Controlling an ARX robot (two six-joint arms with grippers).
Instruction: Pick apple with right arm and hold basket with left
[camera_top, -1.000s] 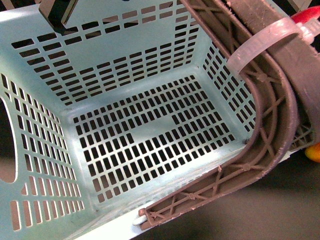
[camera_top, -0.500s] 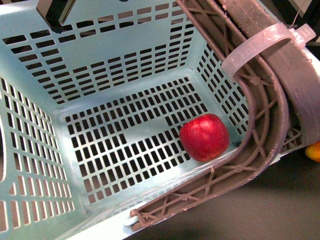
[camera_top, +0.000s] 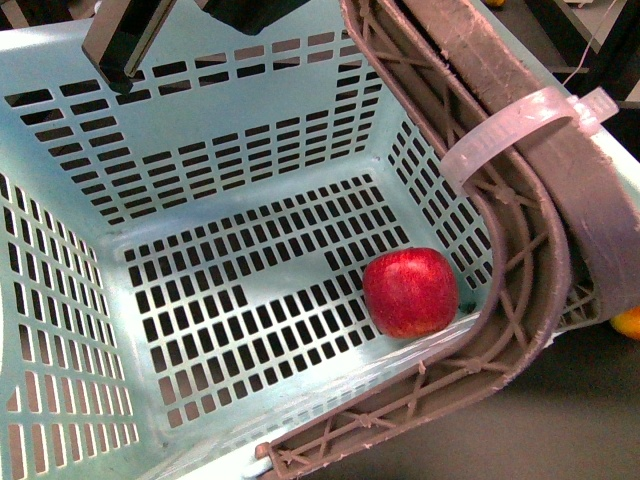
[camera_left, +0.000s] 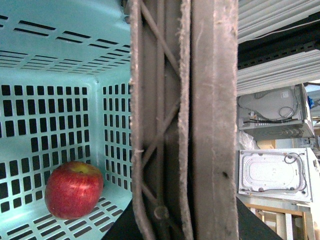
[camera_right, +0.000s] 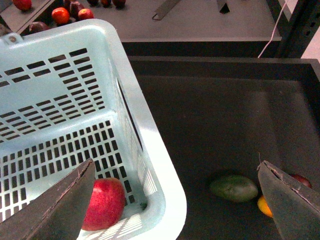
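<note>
The aqua slotted basket (camera_top: 380, 110) fills the front view, tilted. The red apple (camera_top: 410, 292) lies on its floor in the corner by the brown-grey handle (camera_top: 540, 230), which carries a white zip tie (camera_top: 510, 130). My left gripper (camera_left: 185, 225) is shut on the handle (camera_left: 210, 120); the apple (camera_left: 74, 189) shows beside it in the basket. My right gripper (camera_right: 177, 200) is open and empty above the basket's rim (camera_right: 150, 150), one finger (camera_right: 65, 205) over the apple (camera_right: 105, 202). A dark gripper part (camera_top: 120, 40) hangs over the far wall.
On the dark tray (camera_right: 225, 125) beside the basket lie a green avocado (camera_right: 234, 187), an orange-yellow fruit (camera_right: 265, 206) and a red fruit (camera_right: 302, 179). The orange-yellow fruit (camera_top: 628, 322) also shows in the front view. More fruit (camera_right: 60, 15) lies farther off.
One second ago the basket was empty, with something red by the zip tie. The apple then landed on the floor and now rests in the corner by the handle.
</note>
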